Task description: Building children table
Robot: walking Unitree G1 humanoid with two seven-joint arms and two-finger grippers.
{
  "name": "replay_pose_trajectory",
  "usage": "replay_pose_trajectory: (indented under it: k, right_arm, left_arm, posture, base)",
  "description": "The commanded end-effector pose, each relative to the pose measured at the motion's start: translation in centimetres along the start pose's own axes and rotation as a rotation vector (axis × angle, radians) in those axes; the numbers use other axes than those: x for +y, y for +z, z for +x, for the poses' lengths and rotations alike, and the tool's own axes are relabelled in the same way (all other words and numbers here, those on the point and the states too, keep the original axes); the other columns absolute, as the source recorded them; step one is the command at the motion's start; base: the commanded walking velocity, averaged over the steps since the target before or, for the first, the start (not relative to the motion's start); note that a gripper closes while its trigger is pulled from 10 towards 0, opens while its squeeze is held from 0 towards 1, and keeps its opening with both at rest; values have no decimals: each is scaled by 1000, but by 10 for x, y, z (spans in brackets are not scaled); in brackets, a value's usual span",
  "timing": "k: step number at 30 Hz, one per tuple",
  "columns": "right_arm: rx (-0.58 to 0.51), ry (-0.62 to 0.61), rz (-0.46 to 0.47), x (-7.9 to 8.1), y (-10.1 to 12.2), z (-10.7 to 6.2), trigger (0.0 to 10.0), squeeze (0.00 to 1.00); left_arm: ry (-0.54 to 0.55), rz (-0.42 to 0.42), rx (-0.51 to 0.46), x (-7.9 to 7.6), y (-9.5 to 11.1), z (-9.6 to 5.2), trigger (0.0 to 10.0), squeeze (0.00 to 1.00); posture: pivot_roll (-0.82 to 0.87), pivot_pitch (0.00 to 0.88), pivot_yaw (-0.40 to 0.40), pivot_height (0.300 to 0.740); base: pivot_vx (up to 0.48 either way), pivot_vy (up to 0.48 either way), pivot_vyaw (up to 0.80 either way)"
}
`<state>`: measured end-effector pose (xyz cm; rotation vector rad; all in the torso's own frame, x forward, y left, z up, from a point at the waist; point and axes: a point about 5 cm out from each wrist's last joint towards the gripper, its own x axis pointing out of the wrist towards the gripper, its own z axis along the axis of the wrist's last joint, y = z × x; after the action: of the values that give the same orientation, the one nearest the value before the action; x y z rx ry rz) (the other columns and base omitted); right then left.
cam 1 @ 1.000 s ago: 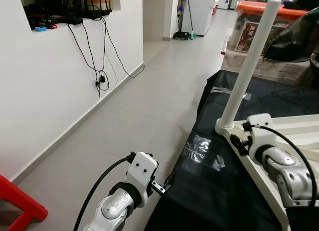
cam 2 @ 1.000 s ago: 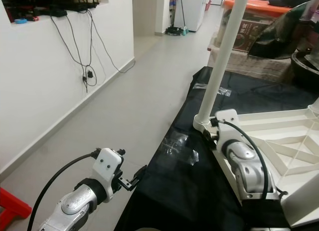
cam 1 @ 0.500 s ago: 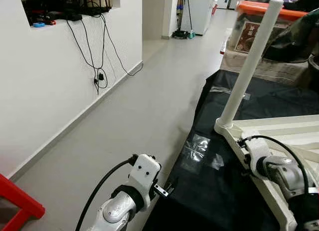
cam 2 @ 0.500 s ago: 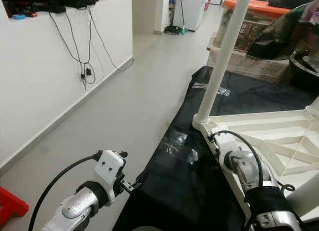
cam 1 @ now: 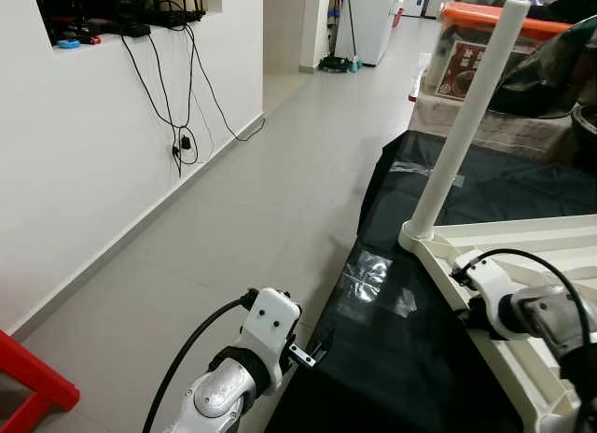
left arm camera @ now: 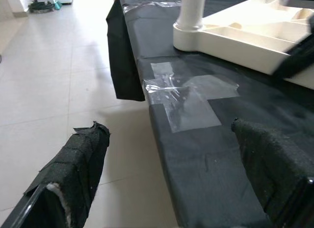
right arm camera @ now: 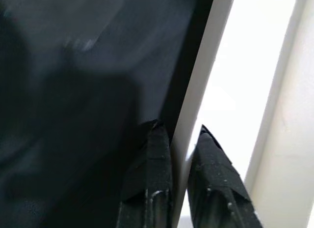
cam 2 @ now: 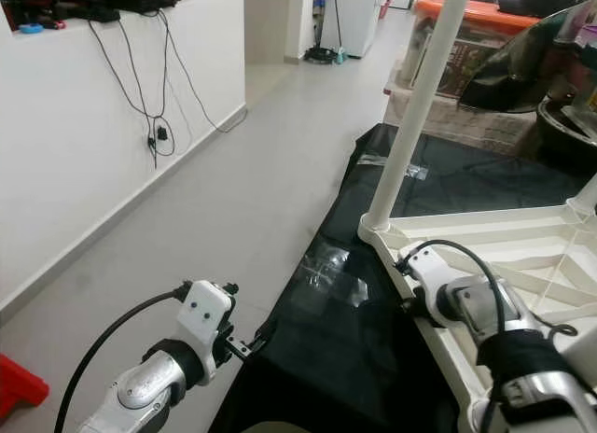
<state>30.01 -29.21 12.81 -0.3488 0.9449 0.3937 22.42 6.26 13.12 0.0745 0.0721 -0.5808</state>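
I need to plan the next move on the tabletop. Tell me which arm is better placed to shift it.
The right. Its pincer already straddles the rim of the upturned white tabletop, fingers closed on the edge. The left pincer hangs open off the black cloth's corner, holding nothing.

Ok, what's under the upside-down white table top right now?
The white table top lies on a black sheet patched with clear tape. The right claw pinches its rim. What the sheet covers is hidden.
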Motion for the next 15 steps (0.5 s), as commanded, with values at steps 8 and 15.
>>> replay_pose_trajectory:
  k: [8,15]
  right_arm:
    - [6,377,-381,35,9,-18,0,0]
    - [122,588,-614,46,-10,-35,0,0]
  left_arm:
    - [16,4,12,2,-2,2,10000,0]
    - [17,5,14,3,-3,3,10000,0]
  posture:
    - [77,0,-106,740]
    - [75,0,-102,740]
  base:
    - [0,0,0]
    - [0,0,0]
